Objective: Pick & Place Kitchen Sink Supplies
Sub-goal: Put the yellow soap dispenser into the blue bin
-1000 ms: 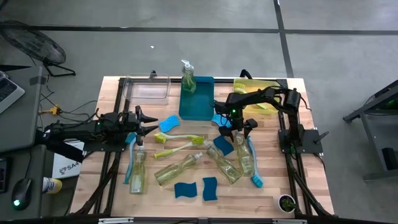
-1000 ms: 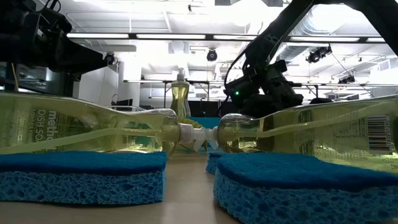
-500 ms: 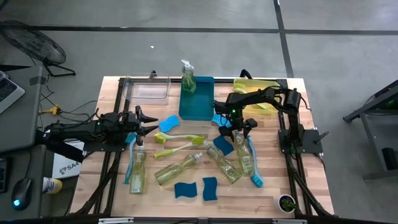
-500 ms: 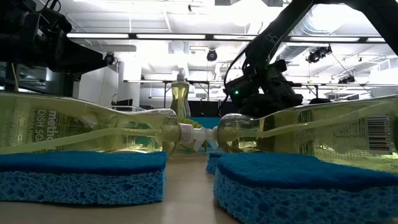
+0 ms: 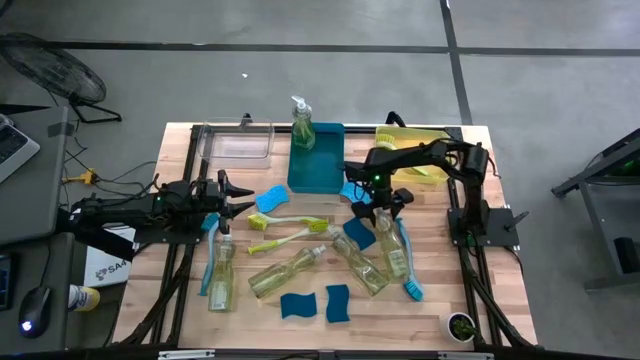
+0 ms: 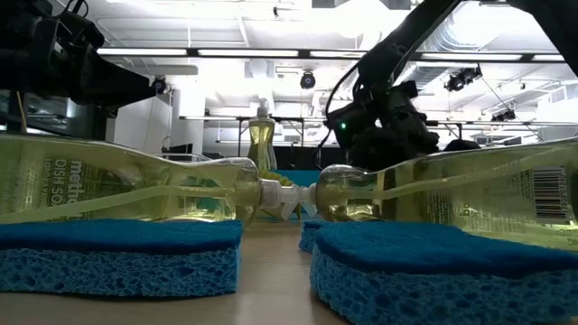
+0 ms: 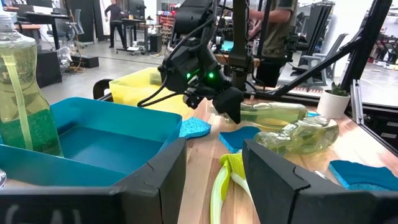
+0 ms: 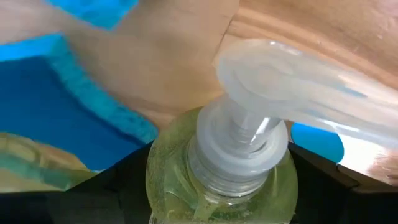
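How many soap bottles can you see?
5. One soap bottle stands in the teal bin. Four lie on the table: one at the left, one in the middle, one right of it, one under the right arm's fingers.

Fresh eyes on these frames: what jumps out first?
The right pincer, mid-table, has a soap bottle by its shoulder, between its fingers. Around it lies a jumble of tipped bottles, brushes and blue sponges. One bottle stands upright in the teal bin at the far edge; the left pincer waits at the left.
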Robot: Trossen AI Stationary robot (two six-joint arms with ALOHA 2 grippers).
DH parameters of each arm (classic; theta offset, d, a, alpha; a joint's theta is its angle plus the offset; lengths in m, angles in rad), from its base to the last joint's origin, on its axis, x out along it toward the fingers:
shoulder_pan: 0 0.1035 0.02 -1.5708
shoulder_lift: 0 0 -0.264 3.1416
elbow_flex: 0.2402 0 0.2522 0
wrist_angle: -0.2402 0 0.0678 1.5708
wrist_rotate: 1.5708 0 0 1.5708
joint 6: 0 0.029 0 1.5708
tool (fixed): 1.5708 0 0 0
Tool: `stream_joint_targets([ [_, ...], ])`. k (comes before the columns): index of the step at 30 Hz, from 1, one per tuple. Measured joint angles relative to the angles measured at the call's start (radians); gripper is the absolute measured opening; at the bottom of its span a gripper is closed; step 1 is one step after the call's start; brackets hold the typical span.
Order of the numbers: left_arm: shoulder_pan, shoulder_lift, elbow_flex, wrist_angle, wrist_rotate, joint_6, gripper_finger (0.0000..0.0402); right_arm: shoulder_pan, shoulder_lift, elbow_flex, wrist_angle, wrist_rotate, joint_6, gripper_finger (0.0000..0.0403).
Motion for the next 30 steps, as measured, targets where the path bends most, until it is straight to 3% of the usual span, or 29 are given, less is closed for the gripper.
stream_joint_targets([
  [22,0.0,0.0,0.0,0.0,0.0,0.0,0.0154,0.035,-0.301,0.0,-0.01,0.139,0.065,0.028],
  [30,0.0,0.0,0.0,0.0,0.0,0.0,0.0154,0.04,-0.424,0.0,0.012,0.224,0.011,0.028],
])
